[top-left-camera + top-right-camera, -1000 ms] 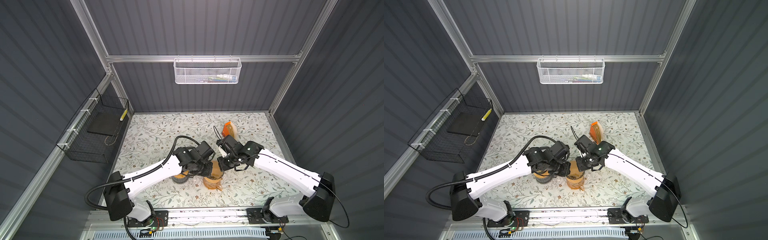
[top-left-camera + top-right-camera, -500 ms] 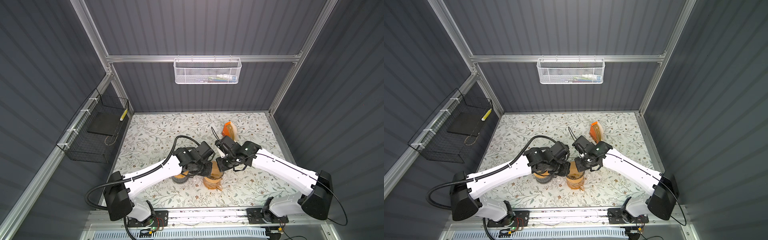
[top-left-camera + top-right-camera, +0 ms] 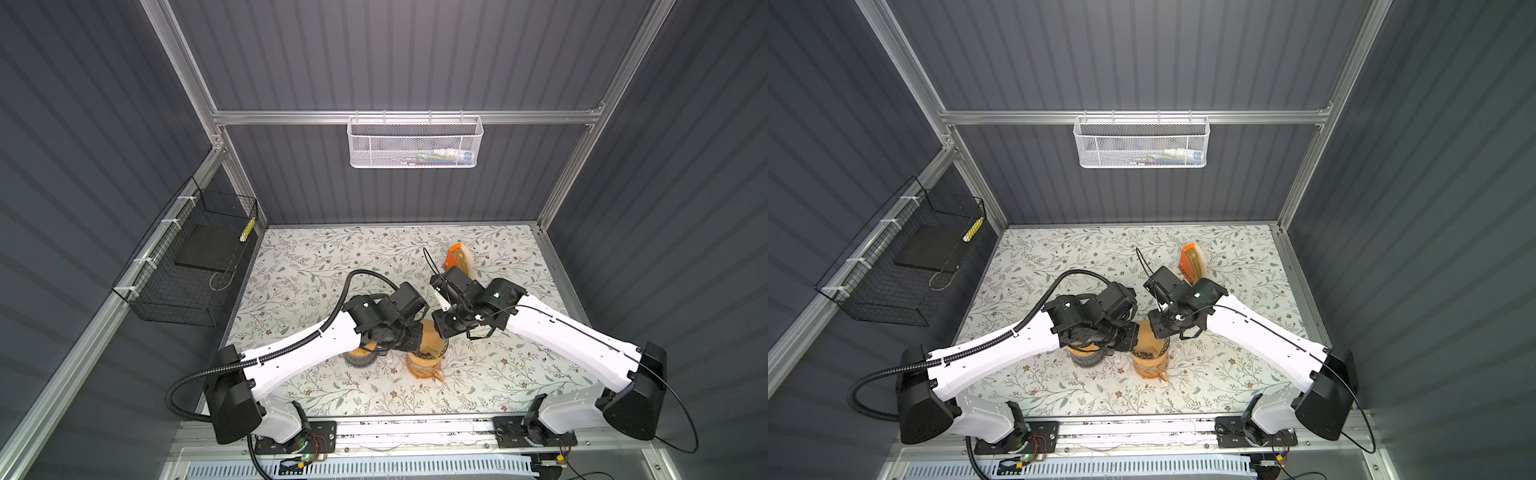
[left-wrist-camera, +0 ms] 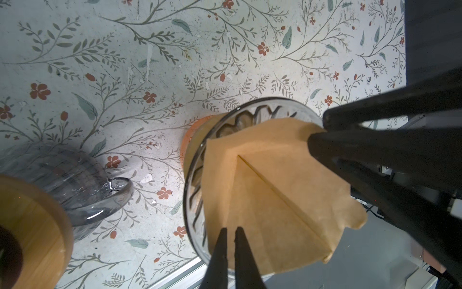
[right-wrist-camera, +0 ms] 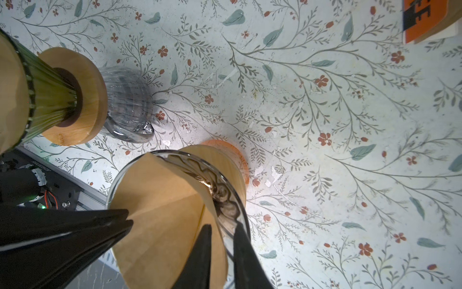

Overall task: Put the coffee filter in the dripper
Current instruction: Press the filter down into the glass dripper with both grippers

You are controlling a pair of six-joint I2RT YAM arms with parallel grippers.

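Grey ribbed walls close in a floral-papered bench (image 3: 316, 266), and in both top views we find the two arms meeting near its front middle. There the brown paper coffee filter (image 4: 275, 187) sits opened as a cone in the mouth of the clear glass dripper (image 5: 217, 192), its upper edge standing above the rim. Our left tool (image 4: 231, 229) is closed and seems to pinch the filter's edge, though the paper is too thin for us to be sure. Our right tool (image 5: 222, 226) has its jaws slightly apart, one inside the paper and one outside the glass rim. Just beside stands a second dripper (image 5: 50, 95) on a glass carafe (image 5: 130, 107). An orange packet (image 3: 456, 258) lies farther back.
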